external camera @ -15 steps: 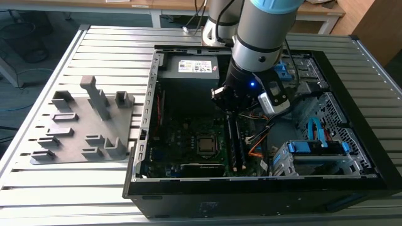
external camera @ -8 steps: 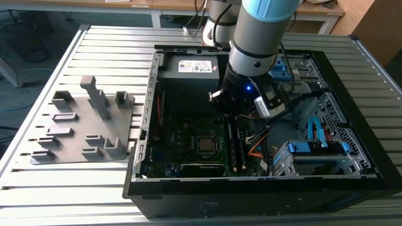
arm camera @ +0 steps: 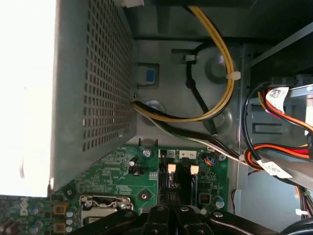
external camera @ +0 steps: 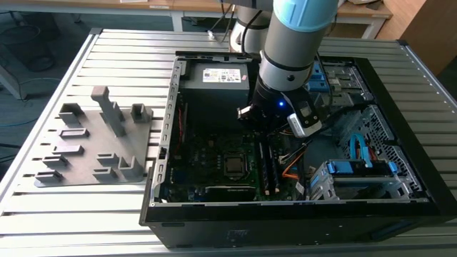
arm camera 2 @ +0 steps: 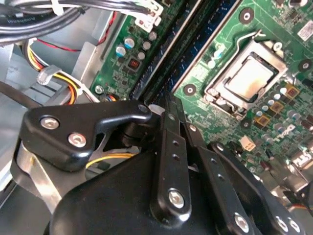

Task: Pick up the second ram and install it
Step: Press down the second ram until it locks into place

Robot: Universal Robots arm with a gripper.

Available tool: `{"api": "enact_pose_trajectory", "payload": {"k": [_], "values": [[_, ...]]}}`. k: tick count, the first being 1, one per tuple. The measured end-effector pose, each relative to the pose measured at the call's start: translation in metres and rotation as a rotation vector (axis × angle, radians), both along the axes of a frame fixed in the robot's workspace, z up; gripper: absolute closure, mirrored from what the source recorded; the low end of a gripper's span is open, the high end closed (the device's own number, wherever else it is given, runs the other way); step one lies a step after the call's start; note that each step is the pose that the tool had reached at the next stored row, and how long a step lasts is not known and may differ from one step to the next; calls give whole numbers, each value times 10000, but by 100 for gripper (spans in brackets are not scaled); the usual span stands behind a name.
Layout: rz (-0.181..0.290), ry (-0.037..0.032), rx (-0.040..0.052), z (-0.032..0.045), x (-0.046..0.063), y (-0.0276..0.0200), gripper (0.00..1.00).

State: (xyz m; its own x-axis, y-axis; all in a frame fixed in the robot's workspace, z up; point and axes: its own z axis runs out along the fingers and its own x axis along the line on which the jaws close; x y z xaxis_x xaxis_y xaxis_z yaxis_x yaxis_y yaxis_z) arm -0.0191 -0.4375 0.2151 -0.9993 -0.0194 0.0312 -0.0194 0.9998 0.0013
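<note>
My gripper point(external camera: 267, 130) is down inside the open computer case, over the far end of the memory slots beside the CPU socket point(external camera: 234, 165). In the second wrist view its black fingers point(arm camera 2: 168, 122) lie pressed together, and the gripper point(arm camera 2: 171, 100) is shut with its tips at the near end of the second ram point(arm camera 2: 203, 36), a dark blue stick standing in its slot. In the first wrist view the gripper point(arm camera: 180, 210) sits just over the ram point(arm camera: 182, 180), just short of two white slot latches point(arm camera: 171, 169). Whether the tips touch the stick is hidden.
A grey plastic holder point(external camera: 93, 144) with upright ribs lies on the slatted table at the exterior view's left. The power supply box point(external camera: 214, 80) stands close behind the gripper. Yellow and orange cables point(arm camera: 220, 58) and blue drive bays point(external camera: 357, 166) crowd the case at the exterior view's right.
</note>
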Motion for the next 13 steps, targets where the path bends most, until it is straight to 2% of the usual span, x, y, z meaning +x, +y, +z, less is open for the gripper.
{"api": "enact_pose_trajectory", "payload": {"k": [3, 5, 7, 13], "values": [[-2, -17, 46, 55, 2, 7, 90], [0, -6, 13, 117, 0, 1, 90], [1, -8, -6, 118, 1, -14, 90], [0, -6, -152, 114, 0, -208, 90]]}}
